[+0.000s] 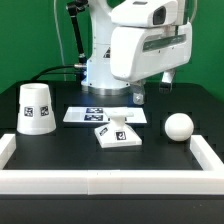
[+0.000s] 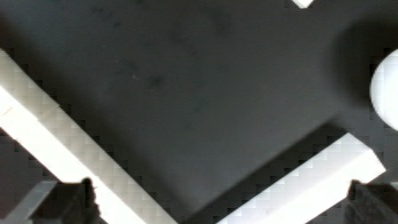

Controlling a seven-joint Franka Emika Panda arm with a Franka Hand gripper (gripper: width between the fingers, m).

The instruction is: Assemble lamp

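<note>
The white cone shade (image 1: 36, 108) stands upright at the exterior view's left. The flat square base (image 1: 118, 135) lies mid-table with its post facing up. The ball-topped bulb (image 1: 179, 126) rests on the exterior view's right. A white round edge in the wrist view (image 2: 386, 95) may be that bulb. My gripper (image 1: 152, 92) hangs above the table's front right corner, apart from every part. In the wrist view my gripper (image 2: 219, 205) is open and empty, with both fingertips (image 2: 63, 205) dark at the frame's lower corners.
The marker board (image 1: 100, 115) lies flat just behind the base. A low white wall (image 1: 110, 182) borders the black table's front and sides. Two white bands (image 2: 71, 140) meet in a V in the wrist view. A green backdrop stands behind.
</note>
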